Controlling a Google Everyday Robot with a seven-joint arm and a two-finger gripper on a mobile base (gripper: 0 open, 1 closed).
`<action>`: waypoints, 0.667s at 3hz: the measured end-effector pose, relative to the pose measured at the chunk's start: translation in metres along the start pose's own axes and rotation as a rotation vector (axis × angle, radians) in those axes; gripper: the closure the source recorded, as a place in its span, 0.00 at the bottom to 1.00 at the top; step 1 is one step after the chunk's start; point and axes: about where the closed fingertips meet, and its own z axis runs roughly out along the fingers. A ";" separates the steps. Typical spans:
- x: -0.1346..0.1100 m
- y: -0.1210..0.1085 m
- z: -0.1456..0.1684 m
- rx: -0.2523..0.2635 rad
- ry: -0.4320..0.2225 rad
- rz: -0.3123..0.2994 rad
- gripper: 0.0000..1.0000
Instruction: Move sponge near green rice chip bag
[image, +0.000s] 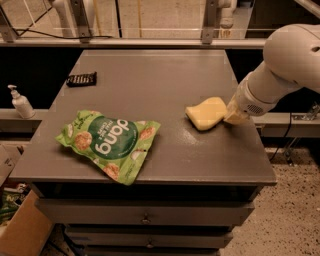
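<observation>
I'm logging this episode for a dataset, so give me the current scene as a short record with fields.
table: dark grey top
sponge: pale yellow, low at the table's right side; contact with the surface unclear
hand: at the table's right edge, shut on the sponge's right end
green rice chip bag: lying flat at front left, apart from the sponge
other: black ridged object at back left; pump bottle off the table's left side
</observation>
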 end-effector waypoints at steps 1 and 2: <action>-0.002 -0.002 -0.005 0.000 0.000 0.000 1.00; -0.015 0.025 -0.010 -0.043 -0.011 -0.057 1.00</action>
